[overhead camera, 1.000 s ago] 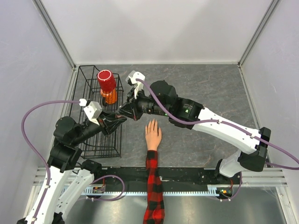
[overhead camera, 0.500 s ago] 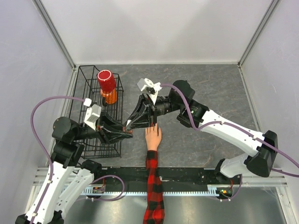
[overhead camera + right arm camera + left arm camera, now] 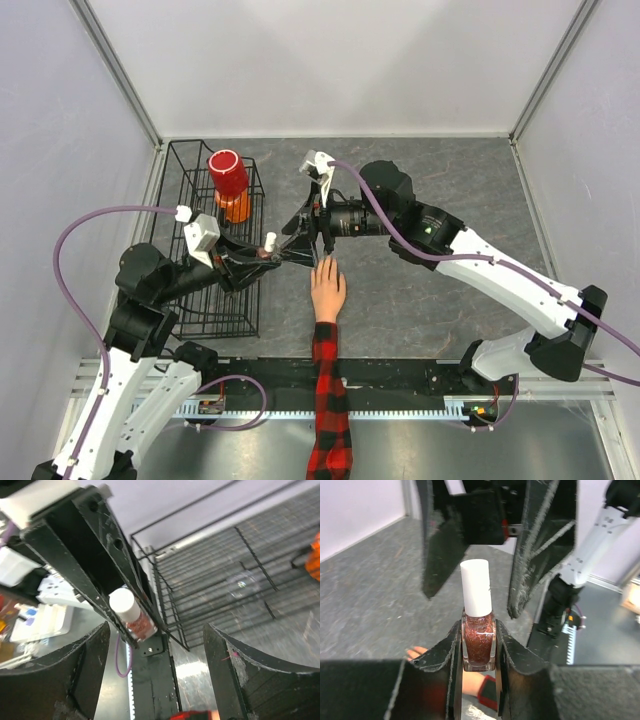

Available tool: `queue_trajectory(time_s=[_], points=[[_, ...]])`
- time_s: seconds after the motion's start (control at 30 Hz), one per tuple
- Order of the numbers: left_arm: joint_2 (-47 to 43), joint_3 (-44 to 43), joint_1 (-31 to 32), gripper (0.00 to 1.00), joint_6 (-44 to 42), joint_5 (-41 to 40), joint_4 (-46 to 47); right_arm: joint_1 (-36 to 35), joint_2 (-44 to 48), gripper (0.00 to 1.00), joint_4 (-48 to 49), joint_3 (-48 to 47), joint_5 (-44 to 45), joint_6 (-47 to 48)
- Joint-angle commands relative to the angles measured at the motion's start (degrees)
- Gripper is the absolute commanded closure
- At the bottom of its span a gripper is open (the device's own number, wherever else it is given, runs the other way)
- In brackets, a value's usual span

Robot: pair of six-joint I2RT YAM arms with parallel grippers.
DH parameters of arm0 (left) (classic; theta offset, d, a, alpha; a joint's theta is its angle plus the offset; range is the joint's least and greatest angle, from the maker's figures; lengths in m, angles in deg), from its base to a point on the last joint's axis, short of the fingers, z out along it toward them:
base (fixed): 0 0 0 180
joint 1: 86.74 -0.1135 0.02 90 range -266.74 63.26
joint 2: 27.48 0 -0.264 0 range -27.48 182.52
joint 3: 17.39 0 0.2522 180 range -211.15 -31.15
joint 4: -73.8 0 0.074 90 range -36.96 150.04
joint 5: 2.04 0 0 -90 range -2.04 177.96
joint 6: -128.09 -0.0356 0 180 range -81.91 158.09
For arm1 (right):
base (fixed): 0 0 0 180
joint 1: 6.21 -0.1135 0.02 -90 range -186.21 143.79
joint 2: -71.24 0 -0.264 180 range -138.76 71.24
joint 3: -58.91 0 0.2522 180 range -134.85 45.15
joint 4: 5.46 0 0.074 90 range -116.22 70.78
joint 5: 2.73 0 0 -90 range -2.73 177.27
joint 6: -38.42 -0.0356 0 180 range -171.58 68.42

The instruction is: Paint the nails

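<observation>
Well, the nails (image 3: 326, 263) are too small for me to make out, but I know where they sit: at the fingertips of the mannequin hand (image 3: 328, 290), which lies flat on the table (image 3: 450, 190) with its plaid sleeve (image 3: 326, 360) running back toward the arm bases. From above, those fingertips point up into the spot where my two arms meet, just beside and on the near side of the right gripper (image 3: 305, 236).

The nail polish bottle (image 3: 478, 645) is hanging over that spot, pinched by its glittery body in the left gripper (image 3: 478, 635), upright, with the white cap (image 3: 476, 587) standing clear above the fingers. The right gripper's jaws are spread wide, one either side of the cap and touching nothing.

As I read it, the step in hand is taking the cap so the brush can come out. To do it well I would centre the jaws on the cap, close only on the white part above the left fingers, and turn about the cap's own axis, keeping the bottle level so nothing spills onto the hand below.
</observation>
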Motion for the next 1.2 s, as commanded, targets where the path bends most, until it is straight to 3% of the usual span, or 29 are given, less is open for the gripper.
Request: queue_trajectory(time_s=[0.0, 0.17, 0.43, 0.57, 0.77, 0.8, 0.9, 1.03, 1.07, 1.17], points=[[-1.0, -0.6, 0.1, 0.98, -4.5, -6.3, -1.0, -2.6, 2.1, 0.18, -5.1, -4.0, 10.4, 1.1], [-1.2, 0.4, 0.0, 0.98, -4.3, -6.1, -1.1, -5.9, 0.1, 0.2, -6.1, -7.9, 14.5, 1.5], [-2.2, 0.5, 0.1, 0.98, -4.0, -5.6, -1.2, -6.7, -2.8, 0.37, -6.9, -11.6, 17.3, 0.8], [-2.7, 0.4, 0.0, 0.98, -3.6, -5.6, -1.2, -6.8, -3.6, 0.41, -7.1, -12.1, 17.4, 0.9], [-2.3, 0.5, 0.0, 0.98, -2.7, -4.5, -0.2, -6.9, -4.3, 0.56, -7.0, -12.4, 16.0, 1.1], [-2.2, 0.5, 0.0, 0.98, -2.4, -4.2, 0.2, -6.9, -4.4, 0.65, -7.0, -12.5, 15.4, 1.4], [-2.1, 0.7, 0.1, 0.98, -0.9, -0.7, 2.0, -6.9, -4.6, 1.0, -7.0, -12.0, 10.6, 4.0], [-2.2, 1.7, 0.1, 0.98, 5.6, 9.1, 8.6, -6.3, -3.2, 1.0, -6.1, -8.4, -6.1, 12.1], [-2.3, 2.7, 0.1, 0.98, 7.8, 15.3, 14.8, -5.8, -2.9, 1.0, -5.5, -7.6, -17.7, 13.6], [-2.0, 5.7, 0.1, 0.98, 21.0, 26.4, 32.6, -4.2, -2.0, 1.0, -2.6, -3.8, -40.3, 17.8]])
